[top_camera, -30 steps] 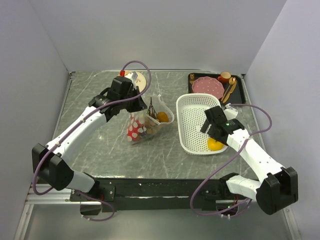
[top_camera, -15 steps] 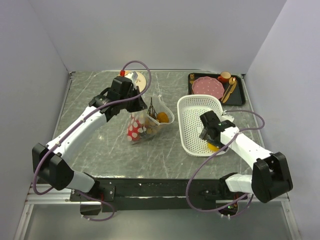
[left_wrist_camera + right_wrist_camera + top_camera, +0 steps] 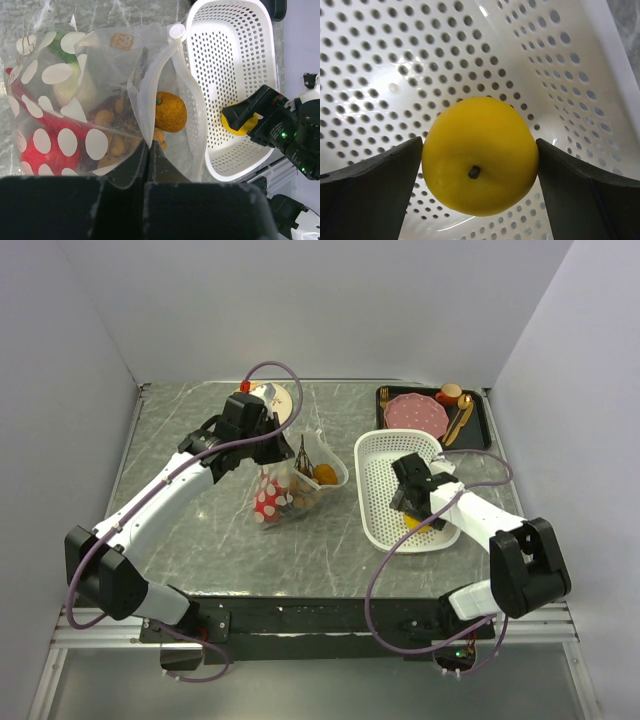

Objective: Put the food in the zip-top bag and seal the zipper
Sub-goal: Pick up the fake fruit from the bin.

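Observation:
The zip-top bag [image 3: 288, 487], clear with white dots, stands left of the basket and holds red pieces, brown nuts, a white-and-green vegetable and an orange round fruit [image 3: 170, 111]. My left gripper [image 3: 283, 456] is shut on the bag's mouth edge [image 3: 148, 145], beside the white zipper strip [image 3: 159, 75], and holds it open. A yellow round fruit [image 3: 480, 155] lies low in the white basket [image 3: 420, 60]. My right gripper [image 3: 480, 150] is open around this fruit, one finger on each side. Both show in the top view [image 3: 412, 522].
The white perforated basket [image 3: 376, 445] sits right of the bag. A black tray [image 3: 482, 430] with a pink plate [image 3: 417, 410] and utensils stands at the back right. A round wooden piece lies behind the left wrist. Walls close in on the table.
My right gripper has come down into the basket and now sits around the yellow fruit. The left arm and the bag have not moved.

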Robot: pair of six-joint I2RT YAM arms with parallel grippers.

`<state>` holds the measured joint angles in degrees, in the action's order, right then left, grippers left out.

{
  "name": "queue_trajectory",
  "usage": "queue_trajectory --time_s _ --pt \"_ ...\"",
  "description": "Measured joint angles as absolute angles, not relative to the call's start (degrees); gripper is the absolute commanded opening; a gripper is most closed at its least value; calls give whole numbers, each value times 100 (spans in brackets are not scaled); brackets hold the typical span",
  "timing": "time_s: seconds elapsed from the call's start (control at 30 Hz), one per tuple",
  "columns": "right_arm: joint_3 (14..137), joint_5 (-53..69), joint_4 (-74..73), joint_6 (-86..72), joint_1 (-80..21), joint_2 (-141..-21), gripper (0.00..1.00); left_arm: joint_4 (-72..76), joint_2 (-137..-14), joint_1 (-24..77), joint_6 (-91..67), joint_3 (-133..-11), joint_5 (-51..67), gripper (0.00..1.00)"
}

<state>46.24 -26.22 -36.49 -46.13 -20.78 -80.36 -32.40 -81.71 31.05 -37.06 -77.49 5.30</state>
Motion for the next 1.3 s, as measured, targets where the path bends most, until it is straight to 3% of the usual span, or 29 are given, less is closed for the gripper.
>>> queue_trajectory --time_s 0.3,0.73,1.13,1.3 --pt "4696 -2543 -3352 -4412 -1992 -8051 93 -3240 -8173 3105 -3706 -7749 528 1" --pt "4681 -2274 -3094 -4248 -1933 -8108 55 -3242 -8171 3105 -3701 -7749 521 1" --pt "4722 -1671 -2899 -4027 -1922 -7317 54 -3242 -8171 3105 -3701 -7749 513 1" --pt "5347 -1096 -2661 -3885 -1931 -6864 53 -3242 -8171 3105 -3704 -7749 517 1"
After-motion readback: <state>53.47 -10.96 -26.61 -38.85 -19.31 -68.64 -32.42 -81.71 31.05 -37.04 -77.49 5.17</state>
